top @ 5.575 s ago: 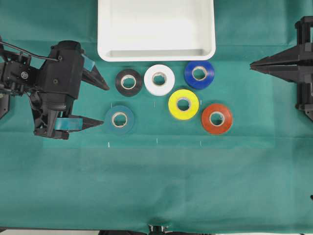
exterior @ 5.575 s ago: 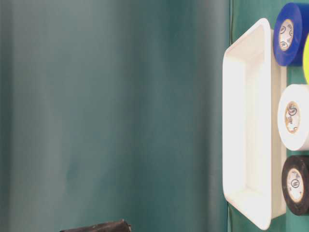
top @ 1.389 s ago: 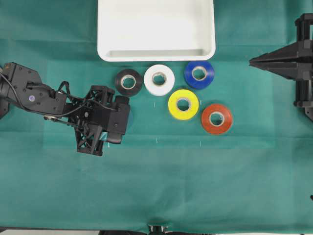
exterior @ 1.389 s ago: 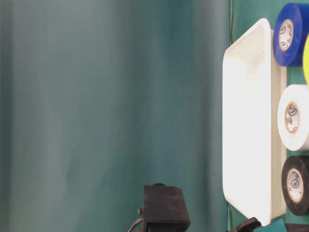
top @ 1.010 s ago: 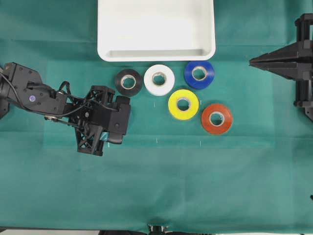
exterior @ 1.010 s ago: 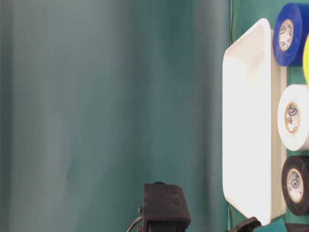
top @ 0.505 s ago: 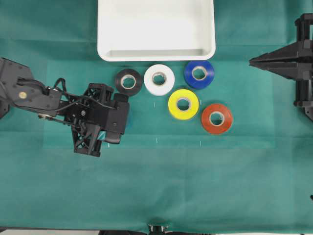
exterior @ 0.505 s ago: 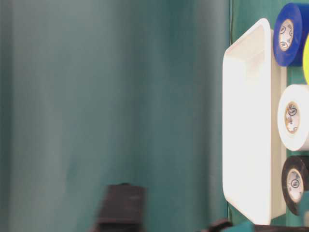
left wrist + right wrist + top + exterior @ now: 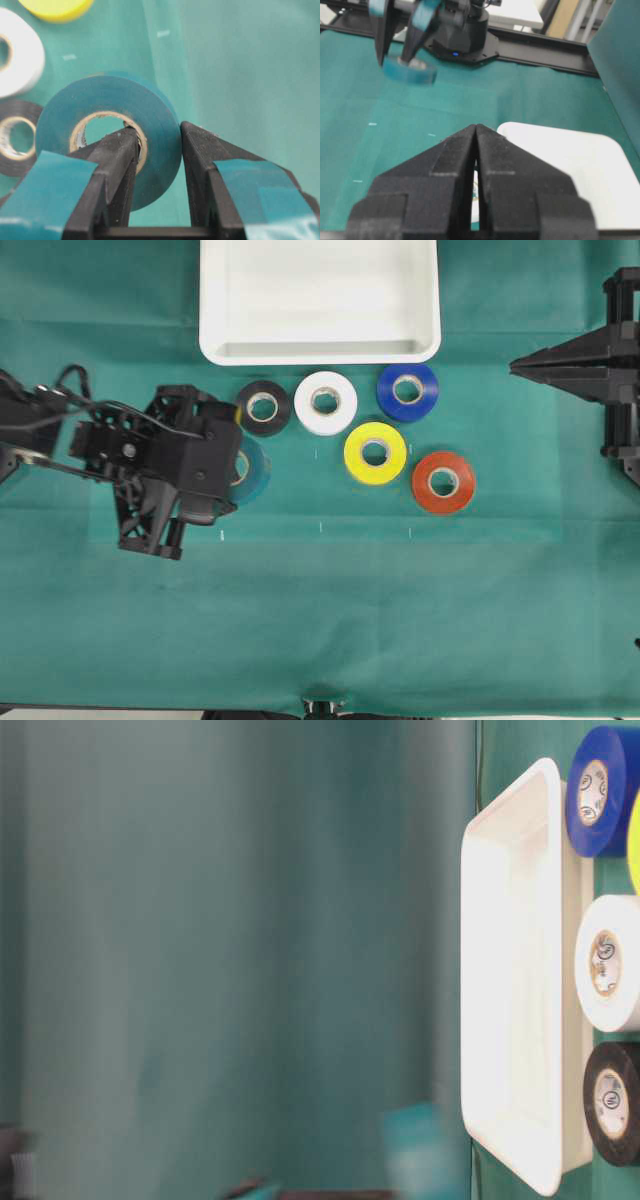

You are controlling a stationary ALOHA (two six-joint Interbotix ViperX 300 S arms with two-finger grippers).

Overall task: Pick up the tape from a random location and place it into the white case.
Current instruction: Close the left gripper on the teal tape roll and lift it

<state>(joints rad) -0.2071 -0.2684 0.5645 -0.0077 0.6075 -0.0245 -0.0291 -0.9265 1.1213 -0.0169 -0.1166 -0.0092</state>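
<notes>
The teal tape (image 9: 254, 468) hangs clear of the green cloth, and my left gripper (image 9: 238, 470) is shut on it. In the left wrist view one finger sits inside the pale core and the other presses the outer wall of the tape (image 9: 100, 95), so the left gripper (image 9: 159, 129) pinches the ring's side. From the right wrist view the tape (image 9: 410, 70) is seen lifted above the cloth. The white case (image 9: 320, 352) lies at the back centre, holding nothing, also visible side-on (image 9: 520, 970). My right gripper (image 9: 515, 368) rests shut at the far right (image 9: 476, 126).
Five other rolls lie in front of the case: black (image 9: 263, 407), white (image 9: 326, 403), royal blue (image 9: 407, 391), yellow (image 9: 375, 453) and red (image 9: 443, 482). The black roll is closest to the held tape. Green cloth covers the whole table.
The left gripper has closed on the teal tape and risen with it, drifting slightly left and toward the back. The right arm has not moved.
</notes>
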